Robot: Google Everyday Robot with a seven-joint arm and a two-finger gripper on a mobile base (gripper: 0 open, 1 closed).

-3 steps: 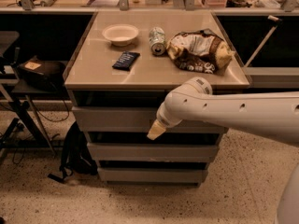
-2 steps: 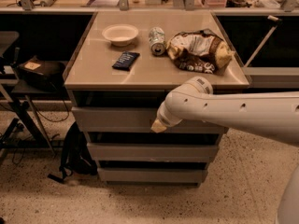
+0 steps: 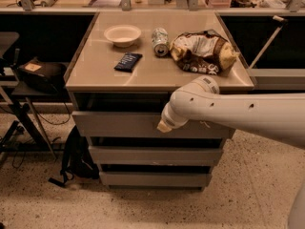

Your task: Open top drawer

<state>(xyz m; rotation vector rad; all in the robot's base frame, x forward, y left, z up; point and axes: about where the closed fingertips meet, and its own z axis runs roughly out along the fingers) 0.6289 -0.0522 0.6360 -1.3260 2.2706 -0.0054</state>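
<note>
The top drawer (image 3: 119,125) is the widest grey front panel, just under the tan tabletop (image 3: 157,75) of the cabinet. Its front stands out further than the two narrower drawer fronts (image 3: 152,154) below it, and a dark gap shows above it. Small pale scratch marks sit on it right of centre, beside the arm. My gripper (image 3: 164,125) is the pale tip at the end of my white arm (image 3: 238,111), which reaches in from the right. The tip lies against the middle to lower part of the top drawer's front, a little right of its centre.
On the tabletop lie a white bowl (image 3: 122,34), a dark packet (image 3: 127,61), a tipped can (image 3: 160,41) and a crumpled chip bag (image 3: 202,51). A black backpack (image 3: 76,156) leans at the cabinet's lower left. A dark stand with a bag (image 3: 40,75) is to the left.
The gripper tip has moved slightly up and to the right along the top drawer's front. The drawer front and the tabletop objects look unchanged.
</note>
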